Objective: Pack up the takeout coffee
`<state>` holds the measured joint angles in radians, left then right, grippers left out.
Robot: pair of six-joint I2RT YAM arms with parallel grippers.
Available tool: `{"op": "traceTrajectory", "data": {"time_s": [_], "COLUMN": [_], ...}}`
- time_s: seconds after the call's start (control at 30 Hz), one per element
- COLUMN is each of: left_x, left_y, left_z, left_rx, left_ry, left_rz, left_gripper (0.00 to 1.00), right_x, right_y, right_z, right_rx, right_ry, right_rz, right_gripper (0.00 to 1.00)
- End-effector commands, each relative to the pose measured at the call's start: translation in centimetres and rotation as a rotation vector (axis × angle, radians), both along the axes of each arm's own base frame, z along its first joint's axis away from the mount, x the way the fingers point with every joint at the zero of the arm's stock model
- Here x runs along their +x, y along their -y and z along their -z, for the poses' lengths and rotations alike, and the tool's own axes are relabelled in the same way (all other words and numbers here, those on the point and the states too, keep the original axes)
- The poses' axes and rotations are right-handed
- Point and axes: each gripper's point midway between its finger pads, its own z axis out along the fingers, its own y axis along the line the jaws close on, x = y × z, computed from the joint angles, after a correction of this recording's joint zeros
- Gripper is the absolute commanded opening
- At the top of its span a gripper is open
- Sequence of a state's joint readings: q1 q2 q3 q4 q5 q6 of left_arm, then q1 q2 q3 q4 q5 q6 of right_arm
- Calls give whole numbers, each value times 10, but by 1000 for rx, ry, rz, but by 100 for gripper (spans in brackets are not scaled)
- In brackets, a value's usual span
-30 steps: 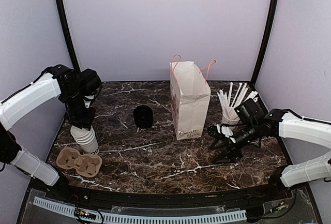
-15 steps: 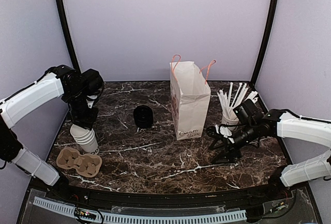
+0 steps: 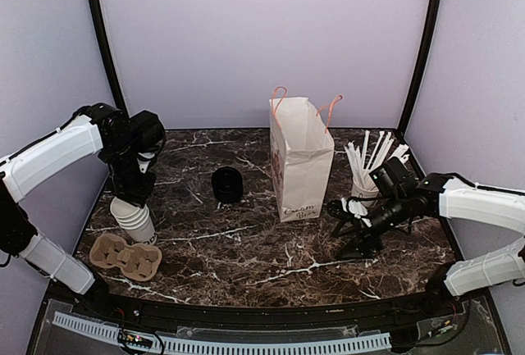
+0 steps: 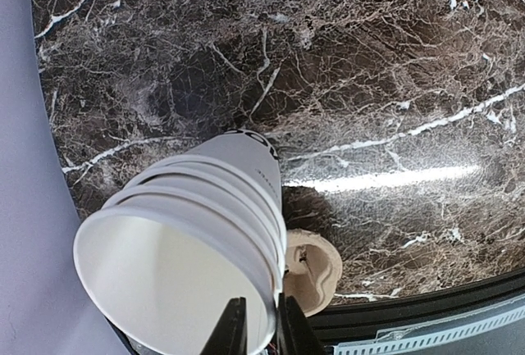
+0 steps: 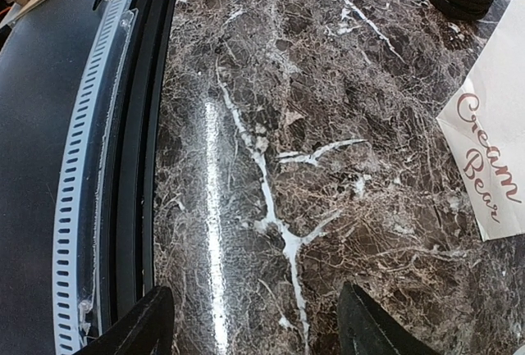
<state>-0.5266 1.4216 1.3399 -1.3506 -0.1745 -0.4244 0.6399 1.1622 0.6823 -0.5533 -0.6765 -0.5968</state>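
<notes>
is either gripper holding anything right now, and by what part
Not yet: the left gripper is closing on the rim of the nested cups, one finger inside, one outside. The right gripper is open and empty.

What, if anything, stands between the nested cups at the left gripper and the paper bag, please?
The stack of black lids stands roughly midway between the nested cups, whose rim the left gripper is closing on, and the paper bag. Nothing else does.

One white paper bag (image 3: 301, 166) on the surface (image 3: 246, 248). One stack of nested white cups (image 3: 135, 220), about four rims showing. One cardboard cup carrier (image 3: 125, 257), two wells visible. One stack of black lids (image 3: 227, 184). One cup of white straws (image 3: 365, 181), too many straws to count. Two grippers: left gripper (image 4: 259, 330), right gripper (image 5: 258, 322).
</notes>
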Motion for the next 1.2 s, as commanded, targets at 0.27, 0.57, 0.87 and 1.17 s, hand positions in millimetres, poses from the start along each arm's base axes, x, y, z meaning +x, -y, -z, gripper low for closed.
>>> {"op": "traceTrajectory", "data": {"time_s": [0.27, 0.57, 0.87, 1.17], "left_x": [-11, -15, -2, 63], "left_y": [-2, -2, -5, -17], "left_z": [6, 13, 2, -37], "left_rx": [19, 24, 61, 274], "left_ry": [-64, -100, -49, 124], "left_rz": [18, 16, 24, 85], "left_gripper": [7, 3, 0, 0], "right_x": [4, 5, 6, 9], "right_y": [0, 1, 2, 3], "right_z": [1, 0, -1, -2], "right_rx": [-6, -7, -5, -8], "right_ry": [29, 43, 53, 61], "right_rz": [10, 16, 18, 29], "right_gripper": [70, 70, 70, 70]}}
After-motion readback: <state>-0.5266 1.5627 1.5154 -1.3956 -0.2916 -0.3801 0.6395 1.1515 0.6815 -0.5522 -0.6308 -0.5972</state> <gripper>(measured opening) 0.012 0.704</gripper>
